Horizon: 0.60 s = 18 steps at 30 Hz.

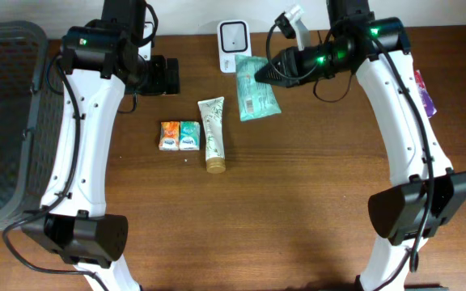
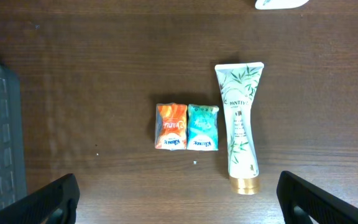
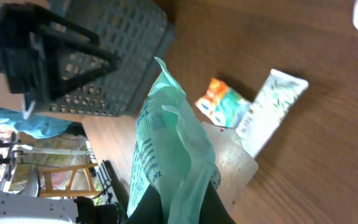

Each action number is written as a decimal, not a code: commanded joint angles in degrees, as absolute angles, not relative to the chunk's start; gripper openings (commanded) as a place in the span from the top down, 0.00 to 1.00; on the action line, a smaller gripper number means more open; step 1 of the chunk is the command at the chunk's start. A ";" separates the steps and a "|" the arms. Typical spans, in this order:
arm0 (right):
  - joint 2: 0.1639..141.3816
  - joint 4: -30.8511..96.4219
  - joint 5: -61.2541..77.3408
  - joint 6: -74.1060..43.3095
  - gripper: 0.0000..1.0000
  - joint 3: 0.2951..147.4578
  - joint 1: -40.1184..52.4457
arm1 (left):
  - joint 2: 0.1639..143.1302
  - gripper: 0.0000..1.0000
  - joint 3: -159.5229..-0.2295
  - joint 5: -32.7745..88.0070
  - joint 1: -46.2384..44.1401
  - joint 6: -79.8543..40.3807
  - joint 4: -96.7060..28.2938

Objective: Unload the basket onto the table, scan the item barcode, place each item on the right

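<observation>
The teal packet is pinched at one end by the right gripper, whose jaws are clamped tight on its edge. It hangs just beside the white scanner, a little to the scanner's right and nearer the front of the table. The right wrist view shows its printed face, though I cannot make out whether the barcode sits there.

So the pick-up looks done and the carry nearly done. By my reckoning, what is left is turning the code toward the scanner's window, holding it there for the read, and then putting the packet somewhere.

The left gripper hovers to the scanner's left with its jaws spread wide and nothing in them.

Further out from the scanner, toward the front, lie a white tube with a gold cap and 2 small packs, one orange and one teal, touching side by side. Far to the scanner's left stands a grey basket. Those 3 items may be waiting their turn.
</observation>
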<state>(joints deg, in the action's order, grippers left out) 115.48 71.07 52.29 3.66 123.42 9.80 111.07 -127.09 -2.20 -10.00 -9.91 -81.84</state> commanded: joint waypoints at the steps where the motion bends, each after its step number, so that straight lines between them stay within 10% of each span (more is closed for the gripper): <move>1: 115.59 72.55 50.33 4.27 0.96 123.11 10.17 | 110.89 0.01 -127.57 -2.61 -9.69 -9.78 -81.78; 18: 115.72 65.56 35.46 5.19 0.96 123.04 13.50 | 110.89 0.01 -127.55 -2.61 -9.69 -9.78 -81.78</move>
<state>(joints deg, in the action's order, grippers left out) 115.48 65.41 48.75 13.43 123.28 13.45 111.07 -127.09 -2.20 -10.00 -9.91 -81.84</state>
